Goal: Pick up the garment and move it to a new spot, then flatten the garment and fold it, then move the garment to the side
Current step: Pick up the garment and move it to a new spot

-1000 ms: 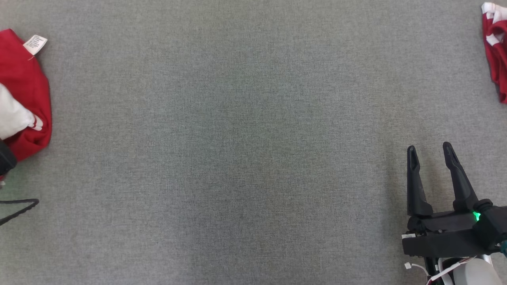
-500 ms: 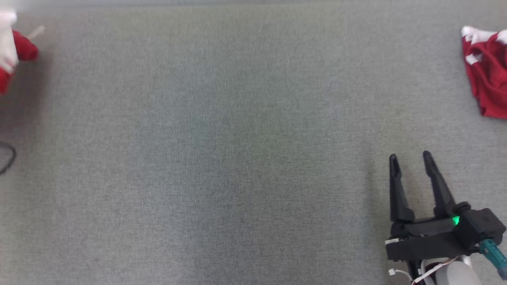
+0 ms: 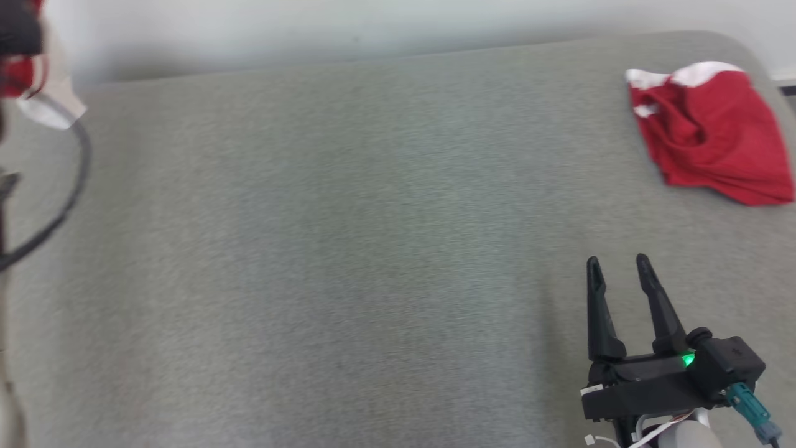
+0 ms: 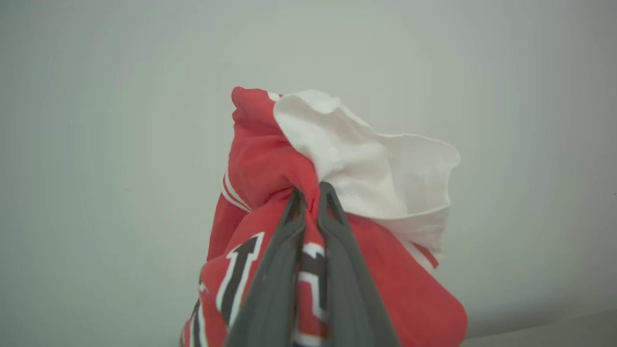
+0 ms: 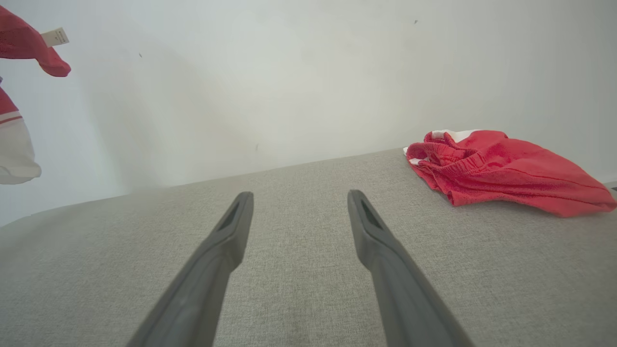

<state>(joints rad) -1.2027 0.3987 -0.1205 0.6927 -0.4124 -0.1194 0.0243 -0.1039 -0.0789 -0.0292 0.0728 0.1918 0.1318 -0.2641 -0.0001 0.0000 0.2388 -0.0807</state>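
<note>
The left gripper (image 4: 311,193) is clamped on a fold of the red-and-white garment (image 4: 260,149). The garment hangs clear of the grey surface (image 3: 348,249), apparently above its far left corner. The right gripper (image 3: 617,259) stands wide and empty over the surface's near right.

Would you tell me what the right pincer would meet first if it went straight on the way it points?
The way over the grey surface looks free; the right pincer aims left of the red shorts, so probably the pale wall first; depth is unclear.
</note>
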